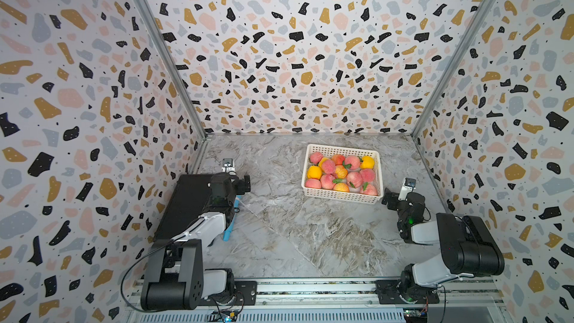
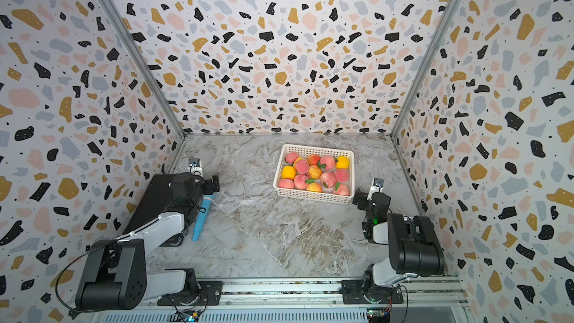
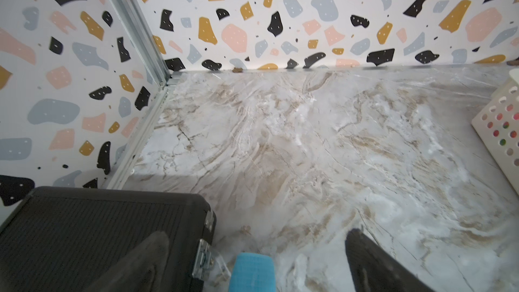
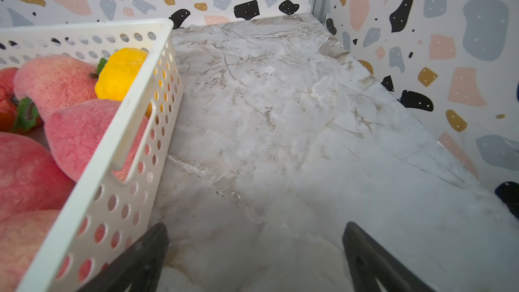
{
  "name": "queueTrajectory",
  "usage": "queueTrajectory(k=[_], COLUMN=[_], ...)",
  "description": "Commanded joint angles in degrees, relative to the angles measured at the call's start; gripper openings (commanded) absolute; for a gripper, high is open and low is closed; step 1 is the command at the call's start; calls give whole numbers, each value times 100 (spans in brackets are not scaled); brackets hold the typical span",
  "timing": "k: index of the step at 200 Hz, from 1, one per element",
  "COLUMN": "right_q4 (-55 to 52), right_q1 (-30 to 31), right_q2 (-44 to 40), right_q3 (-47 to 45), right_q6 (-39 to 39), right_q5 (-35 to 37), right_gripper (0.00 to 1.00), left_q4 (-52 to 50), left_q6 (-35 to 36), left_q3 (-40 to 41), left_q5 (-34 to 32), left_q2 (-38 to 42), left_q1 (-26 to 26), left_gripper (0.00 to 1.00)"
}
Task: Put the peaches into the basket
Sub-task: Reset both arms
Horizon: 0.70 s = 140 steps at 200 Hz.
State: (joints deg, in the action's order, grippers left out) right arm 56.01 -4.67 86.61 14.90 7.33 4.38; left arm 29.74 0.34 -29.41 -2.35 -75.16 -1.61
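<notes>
Table (image 1: 295,237): the near marble stretch between the two arms carries no fruit, so I judge there is nothing left to collect.
Left claw (image 3: 257,235): fingers spread wide with nothing held between them. It hangs low at the table's left side, well apart from the basket, likely parked where it cannot get in the way.
Blue tool (image 1: 228,234): lies flat just beside the black box (image 1: 183,206), partly under the left arm. Neither belongs to the job, and both sit out of the working area.
Right claw (image 4: 255,228): wide open and empty, with only bare marble between its fingers. It stands just outside the basket's near right corner and leaves the opening clear.
Basket (image 1: 341,149): sits flat toward the far right of the table, close to the right arm, which suits that arm's reach.
Peaches (image 1: 354,178): all those in view lie inside the basket, packed touching one another. The walls keep them from rolling, and the task looks finished.
</notes>
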Motion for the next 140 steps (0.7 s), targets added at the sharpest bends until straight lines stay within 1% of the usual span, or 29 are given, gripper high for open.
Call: queueTrajectory(k=[1,10,20,27,46,62,78,90,106,116,126,140], right_q4=[97,-77,123,190,-130,-344,-414,-355,-388,-383,-394,-396], right_q1=[52,54,54,54,54,61,62,61,62,62,62,62], right_q2=[-1,-88,-24,-2,11,3,7,30,17,18,13,14], right_q3=[179,201,160,138,320,417,455,449,453,453,453,453], right_q6=[-91,-88,-93,-113,-193,-356,-399,-399,-399,-399,-400,-404], right_q5=[-26,-33,-66,-133,-337,-709,-798,-816,-807,-807,-812,-807], right_gripper=[100,100,100,100,100,100,100,100,100,100,100,100], left_q4=[1267,1496,1618,1600,1685,2157,2196,1969,967,585,472,683], left_q6=[-56,-191,-269,-216,-14,-56,-121,-171,-234,-280,-377,-640], left_q3=[230,339,424,451,501,635,614,569,347,287,396,706], left_q5=[529,651,521,467,456,467,509,490,503,480,458,534], left_q2=[-175,-195,-151,-115,-236,-415,-413,-190,325,495,623,764], left_q1=[-272,-396,-436,-449,-446,-447,-446,-446,-446,-450,-446,-446], left_gripper=[99,99,99,99,99,99,99,99,99,99,99,99])
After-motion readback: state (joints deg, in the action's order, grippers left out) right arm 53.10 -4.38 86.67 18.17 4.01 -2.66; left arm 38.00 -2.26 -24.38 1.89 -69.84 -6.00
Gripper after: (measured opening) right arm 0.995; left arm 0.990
